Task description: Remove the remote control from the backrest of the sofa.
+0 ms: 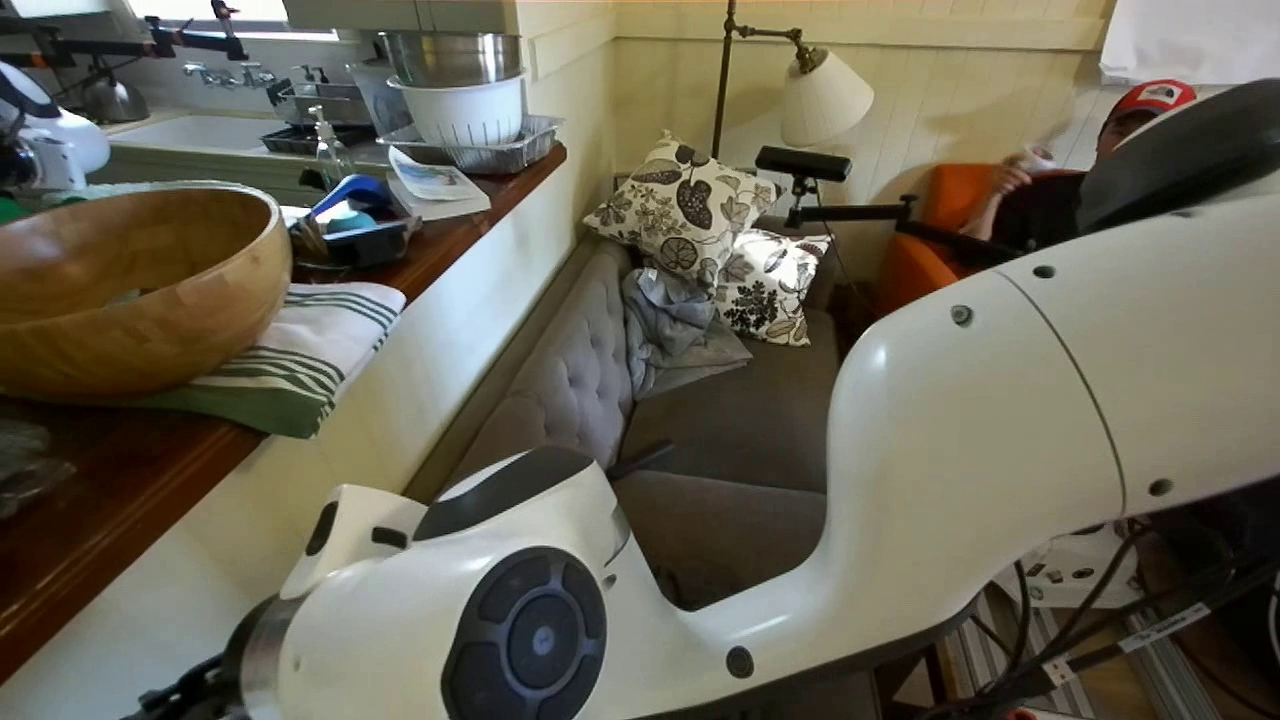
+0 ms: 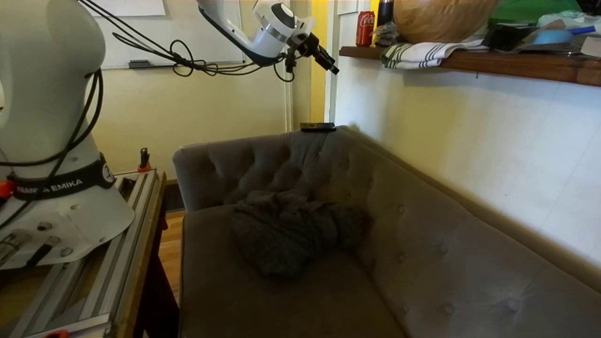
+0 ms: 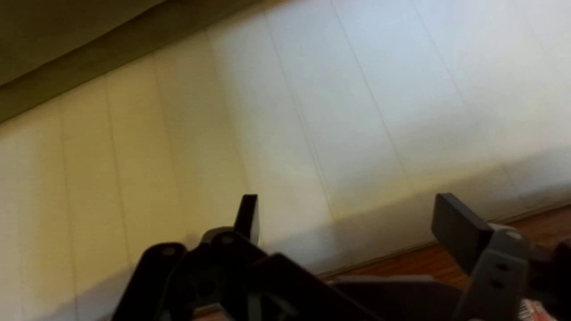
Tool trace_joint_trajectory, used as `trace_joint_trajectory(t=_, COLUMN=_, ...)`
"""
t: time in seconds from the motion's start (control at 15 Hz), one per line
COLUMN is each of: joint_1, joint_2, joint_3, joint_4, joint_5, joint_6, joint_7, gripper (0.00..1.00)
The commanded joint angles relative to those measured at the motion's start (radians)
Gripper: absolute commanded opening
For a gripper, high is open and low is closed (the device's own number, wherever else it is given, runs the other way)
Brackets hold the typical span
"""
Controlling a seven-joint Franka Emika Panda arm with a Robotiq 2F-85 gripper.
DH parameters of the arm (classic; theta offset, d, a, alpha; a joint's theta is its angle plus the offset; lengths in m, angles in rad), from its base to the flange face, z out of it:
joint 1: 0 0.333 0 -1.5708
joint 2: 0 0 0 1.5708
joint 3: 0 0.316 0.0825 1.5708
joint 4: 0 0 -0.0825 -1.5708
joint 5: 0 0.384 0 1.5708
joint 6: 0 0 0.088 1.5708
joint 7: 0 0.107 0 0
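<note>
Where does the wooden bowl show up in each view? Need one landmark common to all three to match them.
In an exterior view: wooden bowl at the left edge, cut off by it, on a striped towel.
In an exterior view: wooden bowl right of centre, cut off by the top edge.
Wrist view: not visible.
Shared landmark: wooden ledge, at left, upper right, and lower right in the wrist view.
</note>
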Motion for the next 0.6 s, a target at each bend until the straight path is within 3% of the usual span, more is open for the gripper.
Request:
trace_joint_trajectory(t=0.0, joint_1=-0.001, joint_2=0.011, joint_3=0.002, joint_4=0.008, joint_5=0.03, joint_6=-0.001, joint_7=-0.022, gripper=1.0)
trace_joint_trajectory(t=0.33, joint_1=-0.013, joint_2=0.01, joint_3=0.018, joint_4=0.007, joint_5=0.034, joint_6=0.004, joint_7=-0.022, gripper=1.0)
trace_joint_trajectory(t=0.47, joint_1=0.053, joint_2=-0.029, joint_3=-0.051, joint_4=-0.087, joint_5=-0.001, joint_6=0.049, joint_7=0.055, gripper=1.0)
trace_joint_trajectory(t=0.53, joint_1=0.113, joint_2=-0.053, joint_3=-0.117, joint_4=-0.166, joint_5=-0.011, joint_6=0.103, joint_7=0.101, gripper=1.0)
